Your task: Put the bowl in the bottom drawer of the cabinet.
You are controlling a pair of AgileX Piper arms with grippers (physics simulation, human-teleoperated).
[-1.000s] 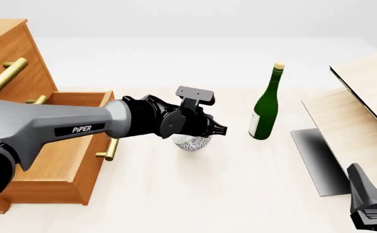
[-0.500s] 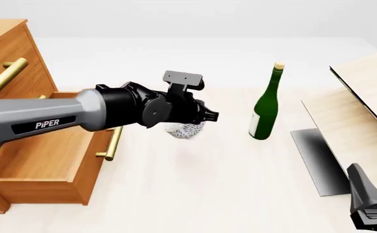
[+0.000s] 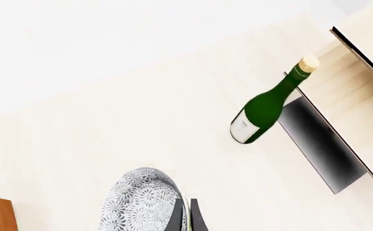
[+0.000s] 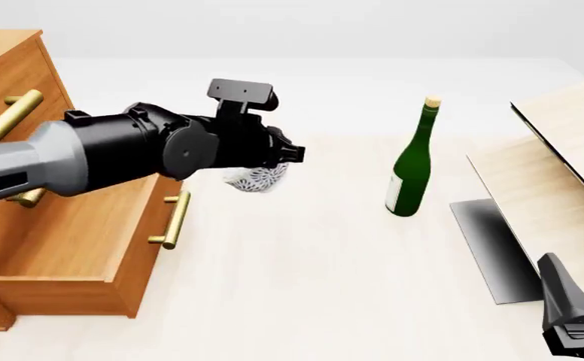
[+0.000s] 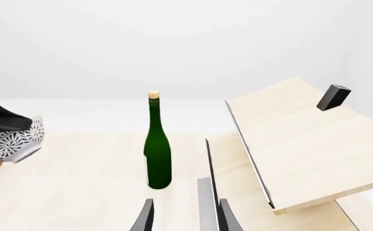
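My left gripper (image 4: 274,164) is shut on the rim of the speckled white bowl (image 4: 255,179) and holds it tilted in the air, just right of the open bottom drawer (image 4: 81,244) of the orange-brown cabinet (image 4: 16,83). In the left wrist view the fingers (image 3: 176,217) pinch the wall of the bowl (image 3: 138,202) between them. The right wrist view shows the bowl (image 5: 13,140) hanging at the far left. My right gripper (image 5: 186,219) stands open and empty, low at the front right (image 4: 573,323).
A green wine bottle (image 4: 409,169) stands upright right of the bowl. Pale wood panels (image 4: 563,150) and a dark grey sheet (image 4: 493,252) fill the right side. The drawer's brass handle (image 4: 174,219) juts toward the table's middle.
My left arm has lifted the bowl off the table and carried it left and up toward the cabinet. The right arm has stayed still.
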